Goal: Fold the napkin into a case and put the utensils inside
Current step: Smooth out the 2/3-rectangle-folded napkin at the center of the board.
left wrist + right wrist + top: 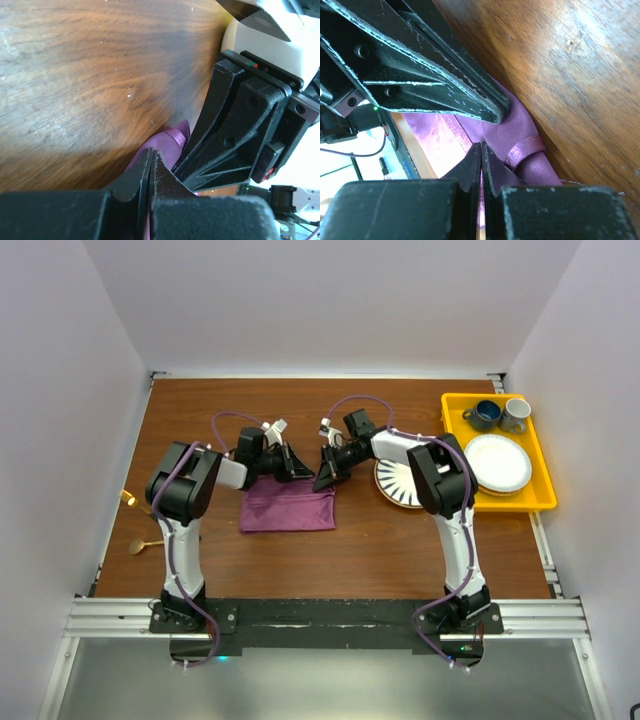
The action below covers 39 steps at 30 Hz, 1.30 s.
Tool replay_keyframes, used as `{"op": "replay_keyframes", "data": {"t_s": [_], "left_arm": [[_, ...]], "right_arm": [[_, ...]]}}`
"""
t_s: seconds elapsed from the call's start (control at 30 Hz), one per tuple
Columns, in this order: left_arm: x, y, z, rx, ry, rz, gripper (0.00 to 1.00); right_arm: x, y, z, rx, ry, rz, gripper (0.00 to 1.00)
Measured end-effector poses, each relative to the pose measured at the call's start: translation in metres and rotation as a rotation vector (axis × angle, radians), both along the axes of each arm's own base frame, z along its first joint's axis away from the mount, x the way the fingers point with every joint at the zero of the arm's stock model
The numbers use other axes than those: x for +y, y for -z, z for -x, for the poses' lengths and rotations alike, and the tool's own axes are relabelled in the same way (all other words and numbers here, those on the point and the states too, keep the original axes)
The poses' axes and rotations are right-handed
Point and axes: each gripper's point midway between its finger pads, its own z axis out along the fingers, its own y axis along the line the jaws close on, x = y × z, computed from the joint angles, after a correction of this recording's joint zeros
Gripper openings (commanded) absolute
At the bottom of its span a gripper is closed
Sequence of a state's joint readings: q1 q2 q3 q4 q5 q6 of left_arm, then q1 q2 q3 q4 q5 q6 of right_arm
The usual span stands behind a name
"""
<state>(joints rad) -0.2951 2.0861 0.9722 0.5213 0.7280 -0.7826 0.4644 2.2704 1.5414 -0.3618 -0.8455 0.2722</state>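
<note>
The plum-purple napkin (287,506) lies folded to a rectangle on the wooden table, left of the striped plate (398,484). Both grippers meet at its far right corner. My left gripper (301,472) is shut, with a sliver of napkin (173,142) pinched between its tips (151,158). My right gripper (323,480) is also shut on the cloth (520,122), its tips (481,149) beside a small satin loop (525,148). Each wrist view shows the other gripper's black fingers close by. Two gold utensils (130,499) (146,545) lie at the table's left edge.
A yellow tray (540,502) at the back right holds two mugs (487,416) (516,414) and a white plate (497,463). White walls close in the table on three sides.
</note>
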Motion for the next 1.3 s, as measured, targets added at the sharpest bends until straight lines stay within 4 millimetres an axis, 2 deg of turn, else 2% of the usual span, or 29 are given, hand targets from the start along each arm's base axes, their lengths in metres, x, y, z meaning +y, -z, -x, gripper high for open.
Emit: {"op": "replay_keyframes", "data": {"t_s": [0.07, 0.1, 0.23, 0.33, 0.47, 0.6, 0.7, 0.93, 0.97, 1.07, 1.17, 1.3], "left_arm": [[0.0, 0.001, -0.001, -0.006, 0.005, -0.012, 0.0], [0.0, 0.001, -0.001, -0.008, 0.008, -0.016, 0.0], [0.001, 0.002, -0.001, -0.02, 0.021, -0.031, 0.0], [0.001, 0.002, -0.001, -0.028, 0.027, -0.037, 0.0], [0.001, 0.002, -0.001, -0.031, 0.03, -0.042, 0.0], [0.001, 0.002, -0.001, -0.047, 0.037, -0.056, 0.0], [0.001, 0.002, -0.001, -0.049, 0.037, -0.058, 0.0], [0.001, 0.002, -0.001, -0.061, 0.043, -0.064, 0.0], [0.001, 0.001, -0.001, -0.062, 0.044, -0.062, 0.02], [0.003, -0.002, 0.001, -0.069, 0.061, -0.035, 0.27], [0.013, -0.009, 0.011, -0.056, 0.08, 0.032, 0.36], [0.042, -0.028, 0.025, -0.043, 0.079, 0.084, 0.36]], "right_arm": [[0.0, -0.001, -0.001, -0.006, 0.002, 0.003, 0.04], [0.0, -0.001, -0.001, -0.008, 0.004, 0.005, 0.11], [0.0, -0.008, -0.002, -0.008, 0.016, 0.006, 0.24], [0.003, -0.019, -0.006, -0.01, 0.037, -0.009, 0.27], [0.013, -0.043, -0.018, -0.031, 0.062, -0.066, 0.28], [0.018, -0.052, -0.022, -0.037, 0.072, -0.097, 0.27], [0.014, -0.045, -0.017, -0.007, 0.079, -0.094, 0.25], [-0.01, -0.005, 0.008, 0.128, 0.107, -0.036, 0.2], [-0.012, -0.003, 0.009, 0.14, 0.106, -0.043, 0.19], [-0.014, -0.002, 0.007, 0.149, 0.111, -0.05, 0.17], [-0.016, 0.0, 0.007, 0.161, 0.113, -0.059, 0.17], [-0.017, 0.0, 0.006, 0.172, 0.114, -0.066, 0.15]]}}
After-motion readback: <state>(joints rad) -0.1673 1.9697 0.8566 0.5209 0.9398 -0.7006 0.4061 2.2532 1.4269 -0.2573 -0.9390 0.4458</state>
